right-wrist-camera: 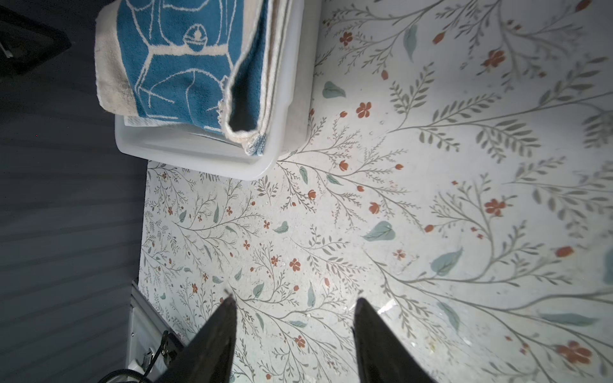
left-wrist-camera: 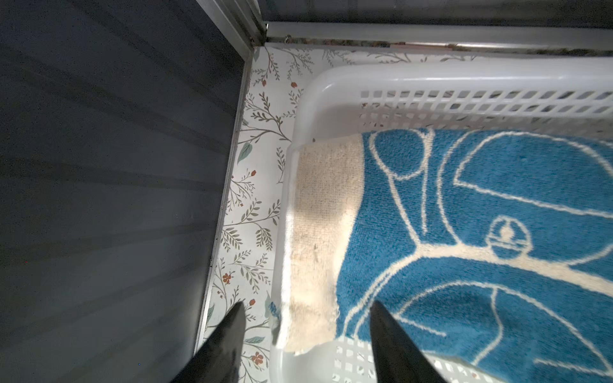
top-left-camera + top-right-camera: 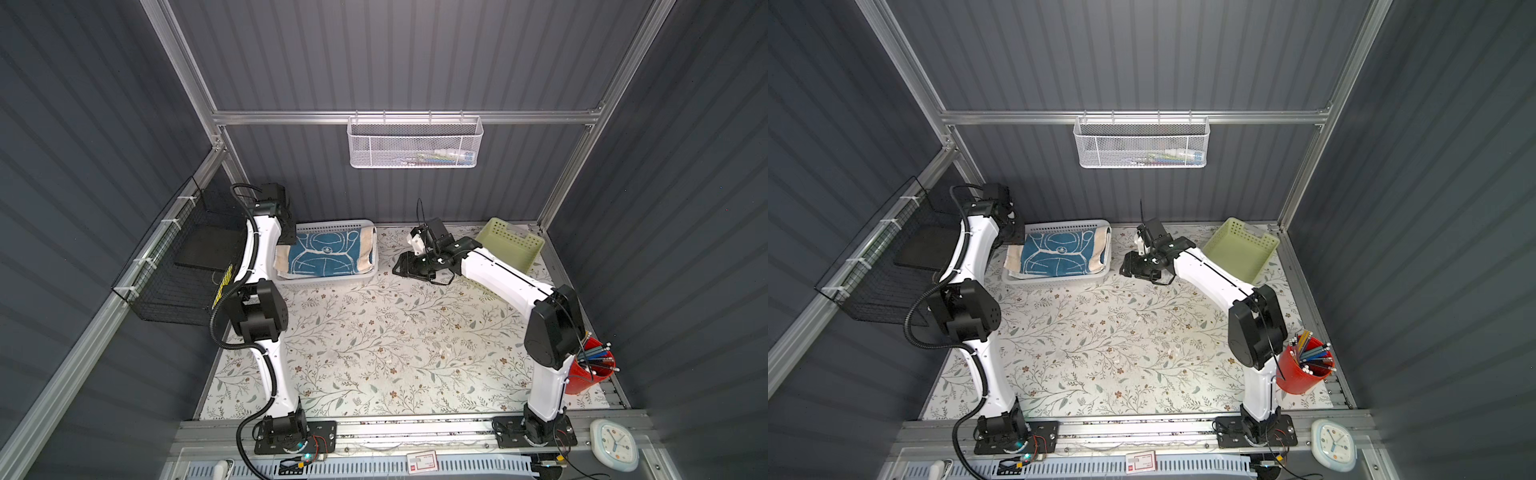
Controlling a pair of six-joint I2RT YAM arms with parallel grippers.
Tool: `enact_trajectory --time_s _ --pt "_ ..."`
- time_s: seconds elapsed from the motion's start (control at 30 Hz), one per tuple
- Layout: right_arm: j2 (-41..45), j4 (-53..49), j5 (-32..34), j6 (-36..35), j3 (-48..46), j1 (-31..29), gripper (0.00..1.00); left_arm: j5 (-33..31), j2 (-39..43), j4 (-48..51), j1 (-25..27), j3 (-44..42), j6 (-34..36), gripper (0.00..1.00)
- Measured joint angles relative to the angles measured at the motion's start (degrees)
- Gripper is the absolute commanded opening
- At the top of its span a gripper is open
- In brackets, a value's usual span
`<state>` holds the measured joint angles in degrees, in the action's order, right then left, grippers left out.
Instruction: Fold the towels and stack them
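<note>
- A round white clock (image 3: pixel 614 444) lies on the front ledge, at the right end near the arm bases.
- A red cylindrical cup of pencils (image 3: pixel 590 370) stands behind it, beside the right arm.
- The flower-patterned table covering (image 3: pixel 395 340) is bare across its middle.
- The right gripper (image 1: pixel 294 298) hovers over this covering, just right of the basket. Its black fingers are spread wide with nothing between them.
- The white slotted plastic basket (image 3: pixel 332 282) sits at the far left of the table.
- The cream terry towel with a blue white-line-drawing panel (image 3: pixel 326 253) lies folded on top inside it. In the right wrist view a paler cloth edge shows beneath it.
- The left gripper (image 2: pixel 307 305) hangs over that towel's cream left end. Its fingers are wide apart, holding nothing.
- A pale green slotted plastic basket (image 3: pixel 511 245) sits tilted in the far right corner.
- A black wire basket (image 3: pixel 178 266) hangs on the left wall.
- A white mesh basket (image 3: pixel 415 143) hangs on the back rail.
</note>
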<state>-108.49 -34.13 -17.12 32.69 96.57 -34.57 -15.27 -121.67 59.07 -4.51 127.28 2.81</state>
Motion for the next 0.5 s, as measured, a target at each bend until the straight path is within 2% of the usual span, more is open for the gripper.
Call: enact_trajectory --time_s 0.13,0.23,0.3,0.4,0.5 --pt "5.46 -1.51 4.59 -2.91 -2.99 0.39 0.61 3.96 3.82 -0.55 -0.04 -0.87 0.04 0.64" --pt "10.82 -2.12 8.52 -5.42 -6.56 0.63 0.63 8.17 8.66 -2.95 -0.04 -5.01 0.44 0.68" --pt "15.15 -2.43 11.28 -7.3 -9.46 0.74 0.64 10.8 12.13 -4.59 -0.04 -8.37 0.68 0.74" --pt "22.75 -2.27 15.96 -10.23 -14.58 0.98 0.71 14.78 17.38 -7.13 -0.04 -13.88 1.36 1.0" --pt "31.47 -1.09 20.92 -13.05 -21.35 1.4 0.84 17.92 22.67 -10.05 -0.04 -20.96 1.84 1.0"
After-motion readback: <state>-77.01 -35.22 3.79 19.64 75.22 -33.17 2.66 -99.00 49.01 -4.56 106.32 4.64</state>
